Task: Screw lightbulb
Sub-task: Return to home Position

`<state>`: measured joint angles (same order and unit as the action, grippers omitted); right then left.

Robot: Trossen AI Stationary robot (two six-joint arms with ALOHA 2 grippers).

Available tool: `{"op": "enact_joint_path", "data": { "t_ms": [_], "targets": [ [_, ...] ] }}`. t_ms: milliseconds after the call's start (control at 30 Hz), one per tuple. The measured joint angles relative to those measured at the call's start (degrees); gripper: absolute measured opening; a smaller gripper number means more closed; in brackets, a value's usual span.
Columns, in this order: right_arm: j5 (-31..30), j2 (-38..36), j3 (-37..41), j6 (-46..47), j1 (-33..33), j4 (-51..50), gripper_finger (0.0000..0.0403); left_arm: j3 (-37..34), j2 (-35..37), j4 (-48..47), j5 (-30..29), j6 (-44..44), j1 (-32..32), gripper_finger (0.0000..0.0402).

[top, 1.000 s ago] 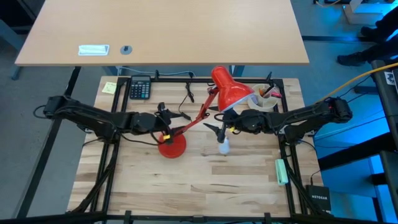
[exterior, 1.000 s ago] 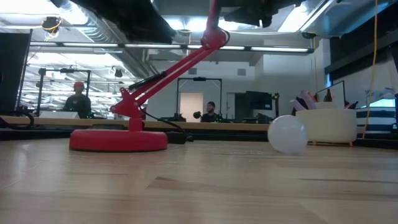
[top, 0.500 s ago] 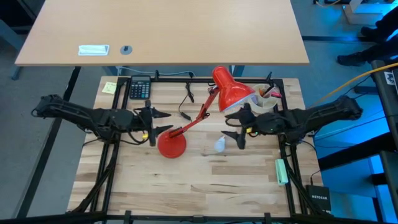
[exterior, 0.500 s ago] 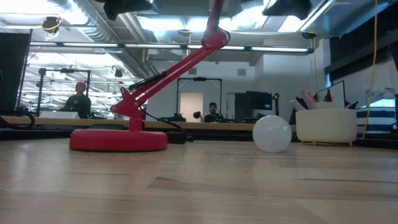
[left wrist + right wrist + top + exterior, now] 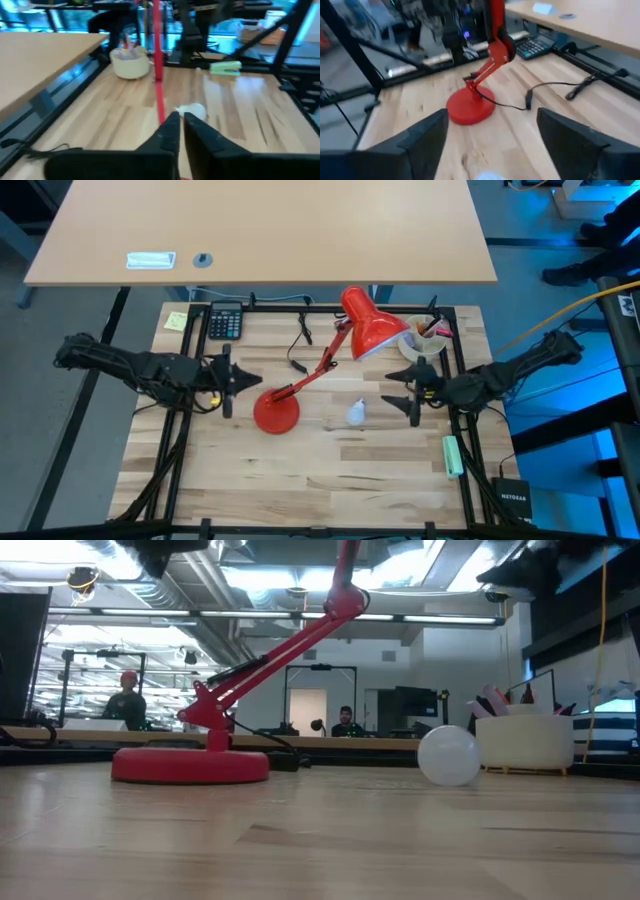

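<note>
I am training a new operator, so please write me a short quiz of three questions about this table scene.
1. True or false: the small white rounded lightbulb lies loose on the wooden table, in no gripper.
2. On which side of the red lamp's round base does it lie? A) left gripper's B) right gripper's C) on top
3. Fill in: the right gripper's fingers stand ____.
Key: 1 true; 2 B; 3 open.
</note>
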<state>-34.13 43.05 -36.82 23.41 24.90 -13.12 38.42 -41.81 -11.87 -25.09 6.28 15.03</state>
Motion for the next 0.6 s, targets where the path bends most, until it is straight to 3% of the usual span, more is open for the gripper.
{"op": "enact_joint_path", "data": {
  "t_ms": [133,300,433,600],
  "targets": [
    [1.95,-4.66,11.99,-2.78,-0.17,18.44,0.0262,-6.9,2.63,8.66,3.36,-0.5,0.0,0.0012],
    [3.68,-8.01,23.08,-6.13,-0.12,36.92,0.0152,-15.73,8.22,13.75,3.21,3.05,0.0,0.0003],
    [3.67,-10.49,26.27,-4.88,-0.12,38.37,0.0081,-18.05,11.98,11.86,2.27,2.97,0.0,0.0006],
    [3.98,-10.6,26.55,-3.87,-0.12,37.41,0.0037,-18.16,12.94,11.06,2.24,5.91,-0.08,0.0014]
  ]
}}
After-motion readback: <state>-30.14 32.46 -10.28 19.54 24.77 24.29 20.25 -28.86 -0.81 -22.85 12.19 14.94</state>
